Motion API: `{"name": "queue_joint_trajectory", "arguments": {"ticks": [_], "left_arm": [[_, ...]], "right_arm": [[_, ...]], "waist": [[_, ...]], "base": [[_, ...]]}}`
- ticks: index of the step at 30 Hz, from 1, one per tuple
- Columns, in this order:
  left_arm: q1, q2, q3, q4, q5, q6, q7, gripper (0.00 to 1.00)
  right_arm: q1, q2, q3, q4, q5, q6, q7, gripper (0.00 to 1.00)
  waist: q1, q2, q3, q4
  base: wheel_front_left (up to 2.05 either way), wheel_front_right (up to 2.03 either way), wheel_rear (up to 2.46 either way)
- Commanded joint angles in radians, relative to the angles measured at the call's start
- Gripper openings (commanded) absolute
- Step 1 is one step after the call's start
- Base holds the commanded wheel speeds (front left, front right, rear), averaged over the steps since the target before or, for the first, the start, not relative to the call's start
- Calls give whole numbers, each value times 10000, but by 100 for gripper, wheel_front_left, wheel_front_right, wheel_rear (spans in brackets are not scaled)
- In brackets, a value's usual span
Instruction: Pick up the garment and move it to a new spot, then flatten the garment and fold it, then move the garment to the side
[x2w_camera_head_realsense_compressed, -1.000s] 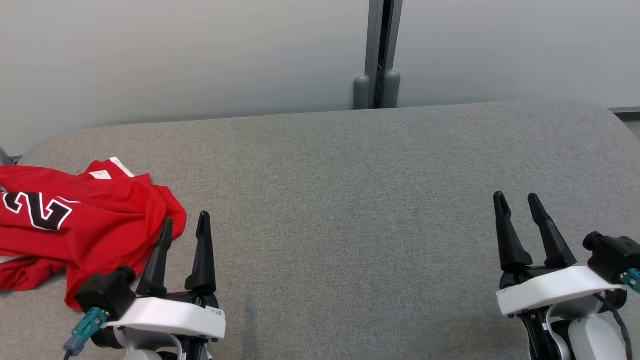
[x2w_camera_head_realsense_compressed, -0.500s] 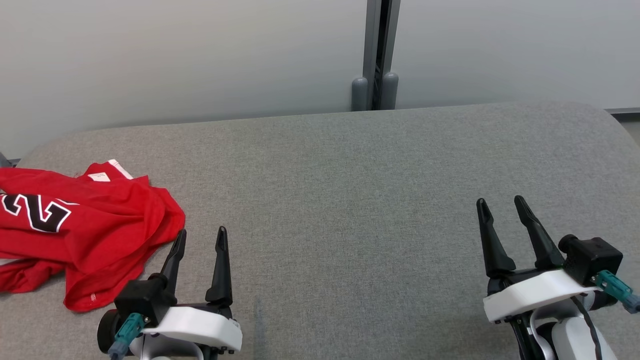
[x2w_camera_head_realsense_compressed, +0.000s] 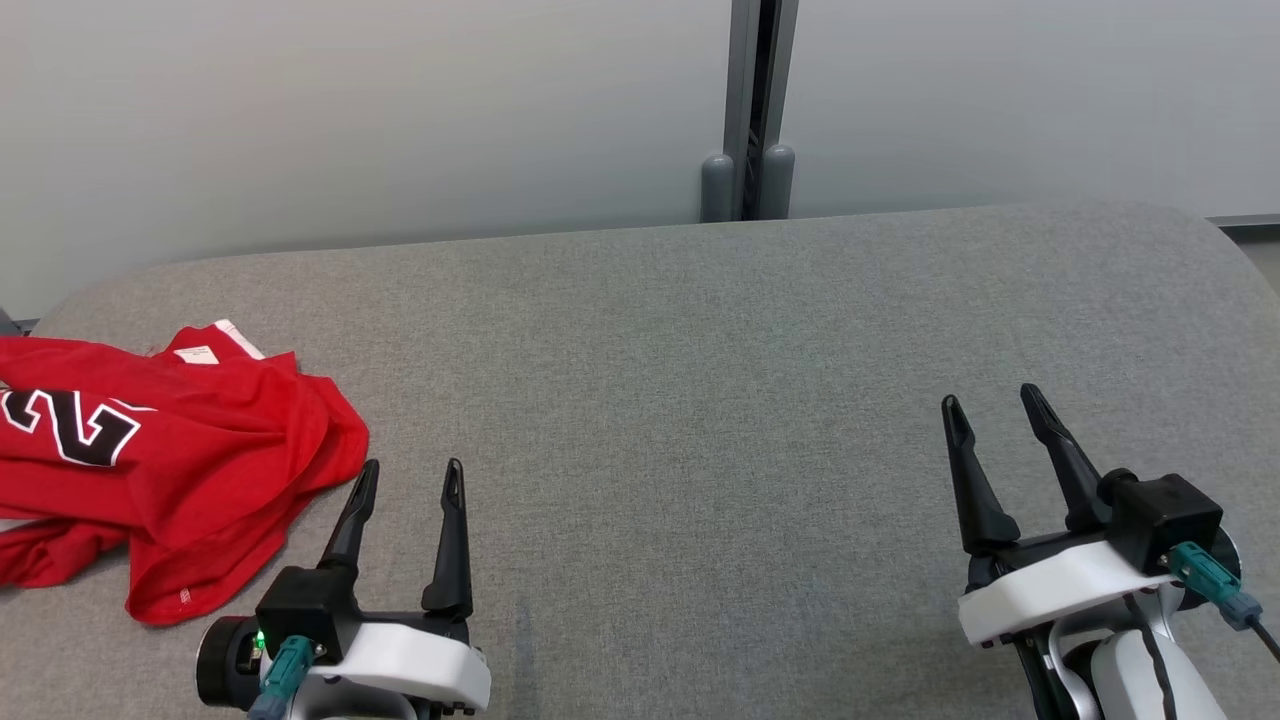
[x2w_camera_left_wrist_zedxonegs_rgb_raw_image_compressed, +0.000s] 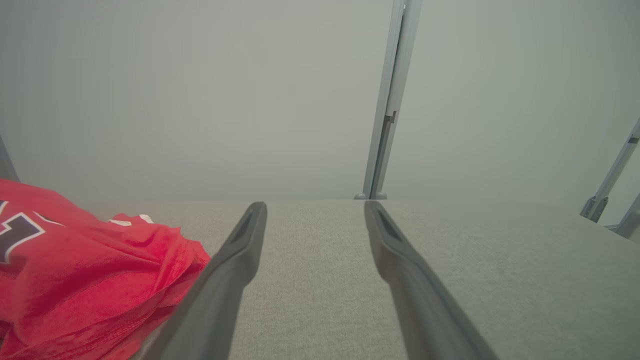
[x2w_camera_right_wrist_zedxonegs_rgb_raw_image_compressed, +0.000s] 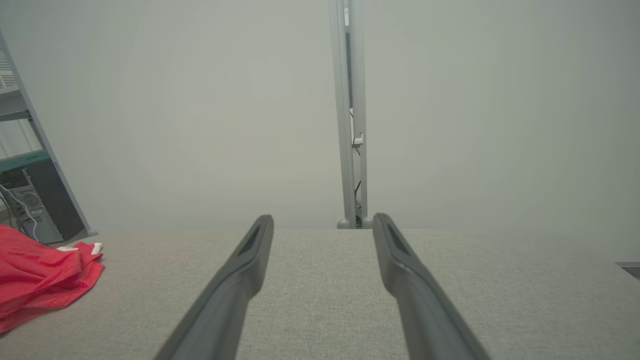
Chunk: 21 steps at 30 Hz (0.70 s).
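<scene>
Head view of a two-armed robot at a grey tabletop: the left jaws stand wide apart with nothing between them, their dark fingers pointing away from the robot at the lower left, and the right jaws are spread the same way, empty, with their fingers at the lower right. Just beside the left jaws, on their outer side and not gripped, lies the red garment, a jersey with a black number outlined in white and a small white label showing. It sits at the far left of the tabletop, bunched and creased, part of it running off the picture's edge, and well apart from the right jaws. It lies loose on the grey cloth surface, in no bin or basket. Judging by the rumpled heap, the lifting, flattening, folding and setting aside all appear yet to be done, with broad bare tabletop between the arms to work on. Behind the tabletop rises a pale wall with a grey upright post
</scene>
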<state>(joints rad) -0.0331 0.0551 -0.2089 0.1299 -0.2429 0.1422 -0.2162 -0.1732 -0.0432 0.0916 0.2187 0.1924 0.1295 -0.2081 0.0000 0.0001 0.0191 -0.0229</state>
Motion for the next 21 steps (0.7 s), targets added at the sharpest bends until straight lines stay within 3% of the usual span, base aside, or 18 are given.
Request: {"name": "queue_joint_trajectory", "arguments": {"ticks": [1,10,21], "left_arm": [[-70,33,48,-29,267,34,-98,100],[-55,-23,221,3,775,-64,-239,100],[12,-33,329,254,632,-420,-447,100]], "right_arm": [[-137,-85,35,-1,-218,17,-118,100],[-239,-96,105,126,-654,19,-314,100],[-310,-107,154,582,-335,21,-531,100]], "waist": [[0,-1,2,0],[0,-1,45,-16],[0,-1,40,-53]], "base": [[0,0,0],[0,0,0],[0,0,0]]}}
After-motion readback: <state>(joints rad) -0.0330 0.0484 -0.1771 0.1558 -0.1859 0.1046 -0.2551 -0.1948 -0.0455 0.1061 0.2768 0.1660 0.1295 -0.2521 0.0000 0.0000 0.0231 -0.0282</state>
